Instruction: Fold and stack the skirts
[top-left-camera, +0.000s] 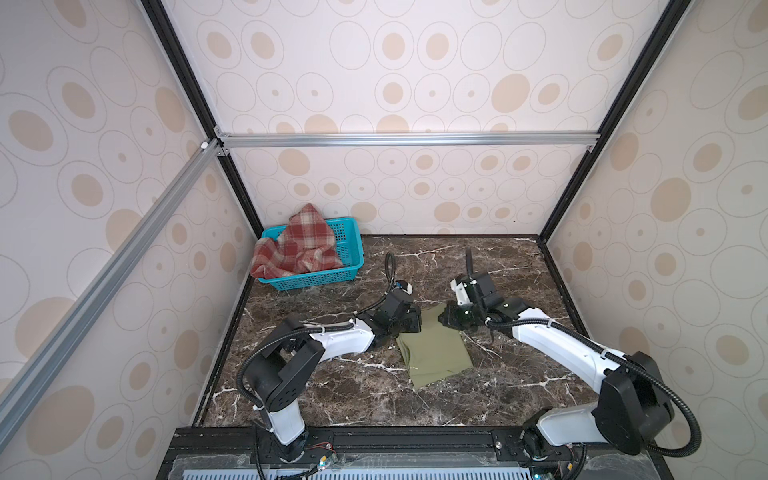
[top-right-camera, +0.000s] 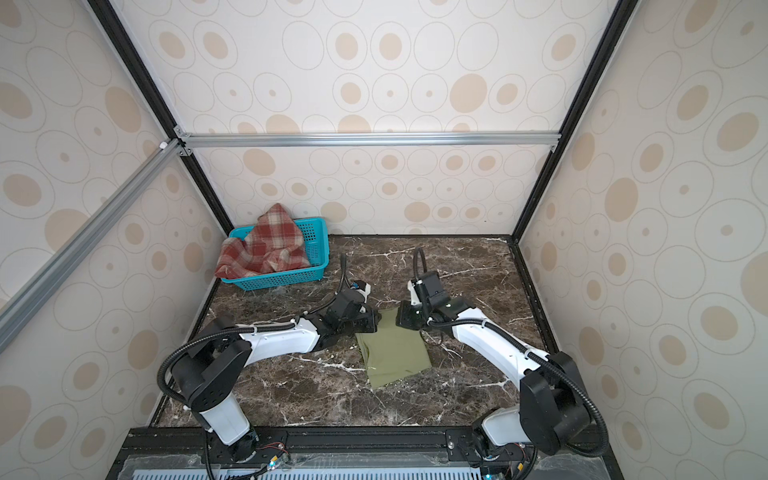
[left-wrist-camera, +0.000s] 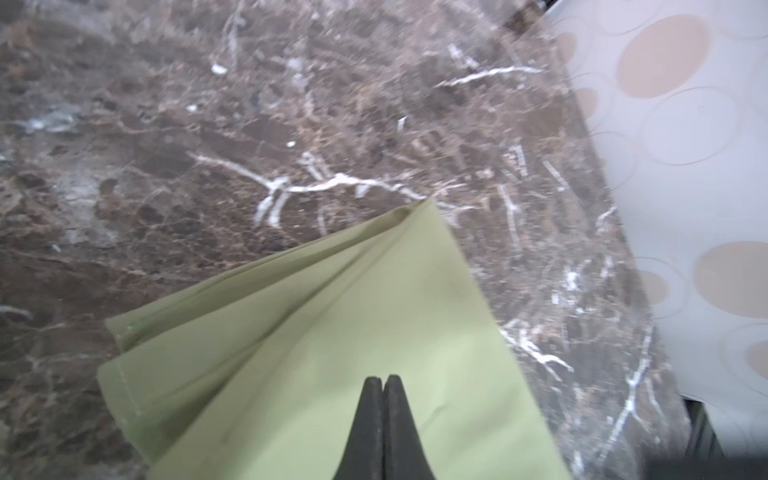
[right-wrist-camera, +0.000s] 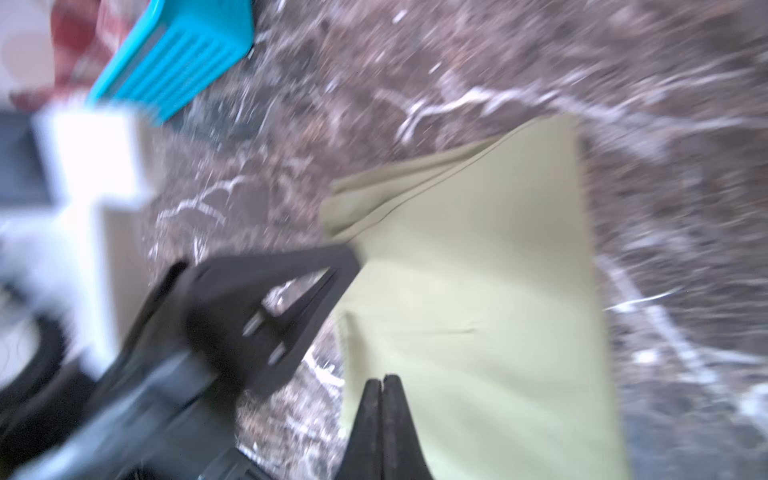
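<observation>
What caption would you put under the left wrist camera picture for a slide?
Shut left end effector over a folded olive-green skirt on the dark marble table.

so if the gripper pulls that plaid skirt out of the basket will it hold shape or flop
Probably floppy: the plaid skirt lies crumpled and droops over the basket rim, so it should sag from one pinch. Its woolly surface likely grips well. The perforated basket might shift if cloth snags.

olive-green skirt (top-left-camera: 436, 353) is smooth matt cloth, red-and-cream plaid skirt (top-left-camera: 297, 245) looks woolly, teal perforated basket (top-left-camera: 316, 281) is plastic, brown veined tabletop (top-left-camera: 353, 399) looks polished.
</observation>
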